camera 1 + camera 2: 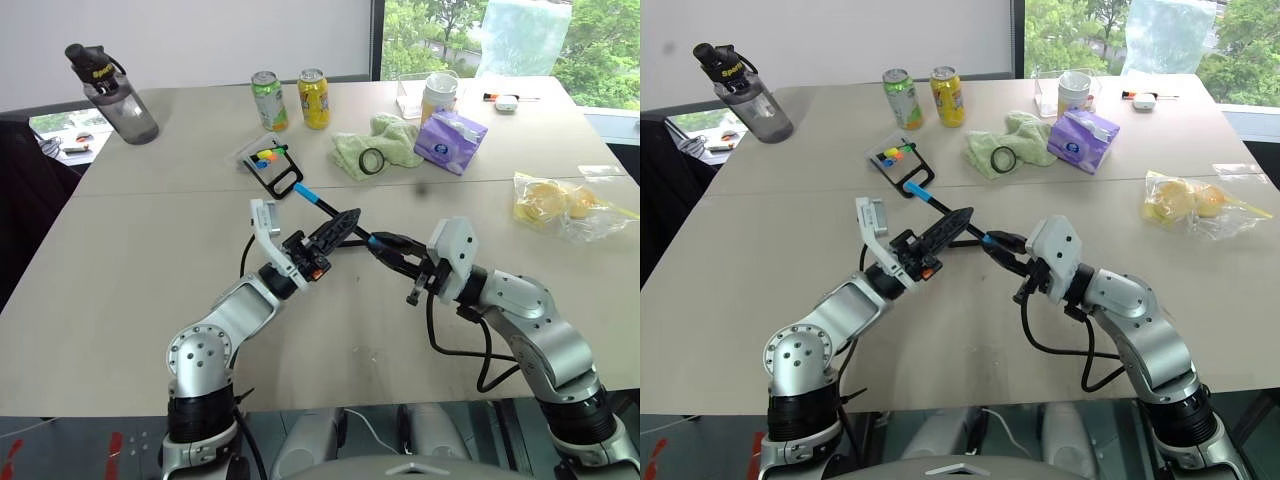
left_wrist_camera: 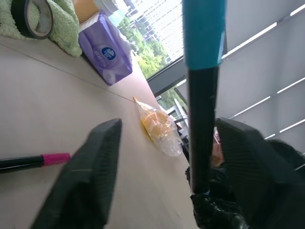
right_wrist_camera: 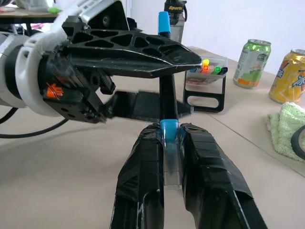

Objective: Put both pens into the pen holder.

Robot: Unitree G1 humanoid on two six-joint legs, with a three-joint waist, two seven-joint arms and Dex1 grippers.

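Observation:
A black pen [image 1: 322, 206] with light blue ends hangs in the air above the table's middle, my right gripper [image 1: 380, 241] shut on its near blue end [image 3: 168, 130]. My left gripper [image 1: 336, 228] straddles the barrel, one black finger [image 2: 90, 171] on each side with gaps showing, so it is open. The pen with pink ends [image 2: 29, 161] lies flat on the table in the left wrist view. Behind the grippers, the pen holder [image 1: 268, 160], a clear box in a black loop frame, stands with bright markers inside.
A grey water bottle [image 1: 112, 92] stands at the far left. Two cans [image 1: 290, 100] stand behind the holder. A green cloth [image 1: 388, 138] with a tape roll [image 1: 372, 160], a purple tissue pack [image 1: 450, 140] and a plastic bag [image 1: 560, 205] occupy the right.

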